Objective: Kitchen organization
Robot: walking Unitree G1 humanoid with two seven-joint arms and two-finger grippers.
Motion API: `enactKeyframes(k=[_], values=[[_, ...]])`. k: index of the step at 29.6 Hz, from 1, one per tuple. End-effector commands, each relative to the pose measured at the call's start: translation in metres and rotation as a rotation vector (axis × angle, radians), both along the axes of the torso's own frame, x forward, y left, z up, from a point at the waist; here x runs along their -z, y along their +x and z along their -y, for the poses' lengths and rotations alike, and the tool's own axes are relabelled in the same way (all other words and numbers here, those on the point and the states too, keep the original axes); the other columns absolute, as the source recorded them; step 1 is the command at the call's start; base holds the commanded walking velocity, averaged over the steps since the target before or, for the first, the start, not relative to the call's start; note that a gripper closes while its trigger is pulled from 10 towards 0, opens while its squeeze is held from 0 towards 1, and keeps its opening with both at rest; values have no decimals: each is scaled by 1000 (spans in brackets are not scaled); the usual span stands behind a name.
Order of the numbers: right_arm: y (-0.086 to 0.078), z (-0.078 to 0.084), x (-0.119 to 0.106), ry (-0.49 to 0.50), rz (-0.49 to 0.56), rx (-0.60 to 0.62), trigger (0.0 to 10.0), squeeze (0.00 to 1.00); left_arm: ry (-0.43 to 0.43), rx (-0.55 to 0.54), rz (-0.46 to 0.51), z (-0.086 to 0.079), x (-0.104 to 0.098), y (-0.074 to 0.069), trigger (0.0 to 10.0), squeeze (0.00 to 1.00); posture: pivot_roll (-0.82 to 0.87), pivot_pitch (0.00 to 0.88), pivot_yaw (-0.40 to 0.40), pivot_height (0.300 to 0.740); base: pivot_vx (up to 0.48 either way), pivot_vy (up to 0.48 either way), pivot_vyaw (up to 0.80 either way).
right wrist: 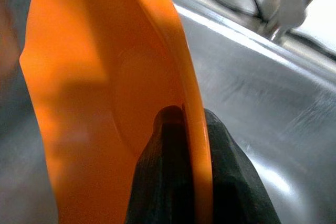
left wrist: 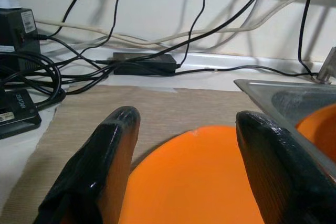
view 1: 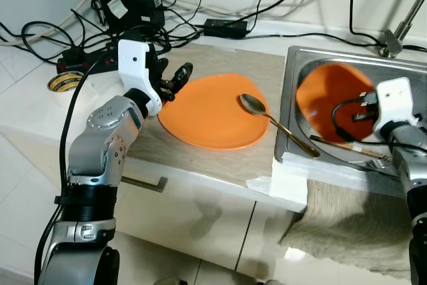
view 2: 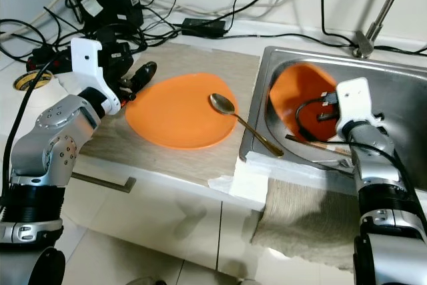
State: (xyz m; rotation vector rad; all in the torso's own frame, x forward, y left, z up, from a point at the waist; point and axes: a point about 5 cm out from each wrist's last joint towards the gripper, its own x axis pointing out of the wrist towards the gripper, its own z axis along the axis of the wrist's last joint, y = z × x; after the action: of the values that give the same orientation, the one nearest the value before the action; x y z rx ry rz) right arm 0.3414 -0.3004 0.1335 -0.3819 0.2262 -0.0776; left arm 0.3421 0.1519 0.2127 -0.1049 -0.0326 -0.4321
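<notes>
Right gripper [right wrist: 181, 166] is down in the steel sink [view 1: 400, 75], fingers pinched on the rim of an orange plate [view 1: 331, 98]; one finger on each face of the rim. That plate stands on edge, tilted against the sink's left wall, open face toward the sink interior. A thin stick-like utensil [view 1: 347, 146] lies flat in the sink near the front edge.

Left gripper [left wrist: 184, 145] hovers at the far-left rim of a second orange plate [view 1: 210, 111] lying flat on the beige counter mat [view 1: 257, 58], fingers spread wide, holding nothing.

A gold spoon [view 1: 273, 121] rests bowl-up on the flat plate's right side, handle running diagonally toward the sink's front corner and overhanging the plate rim.

Bare mat behind the plate; cables and power bricks [view 1: 133, 5] crowd the back wall. Tape roll [view 1: 65, 82] at left. Towel [view 1: 347, 221] hangs over the counter front.
</notes>
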Motion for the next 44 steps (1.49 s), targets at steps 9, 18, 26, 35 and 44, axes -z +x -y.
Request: enactKeyframes(k=[9,18,26,35,44], values=[[6,-4,0,116,5,46,9529,847,8,5,5,-1,-4,2,10000,0,-8,0,46,740,0,0,0],[6,-7,5,151,-16,51,10000,1000,9,7,7,-1,-5,2,10000,0,-6,0,45,740,0,0,0],[8,-12,5,157,-20,45,10000,1000,14,10,6,-1,-5,2,10000,0,-3,0,49,740,0,0,0],[15,-19,-9,110,26,9,10000,1000,18,12,8,-1,-6,3,10000,0,-2,0,51,740,0,0,0],[27,-37,-50,54,164,-76,10000,1000,14,17,7,0,-6,3,10000,0,-6,0,50,740,0,0,0]])
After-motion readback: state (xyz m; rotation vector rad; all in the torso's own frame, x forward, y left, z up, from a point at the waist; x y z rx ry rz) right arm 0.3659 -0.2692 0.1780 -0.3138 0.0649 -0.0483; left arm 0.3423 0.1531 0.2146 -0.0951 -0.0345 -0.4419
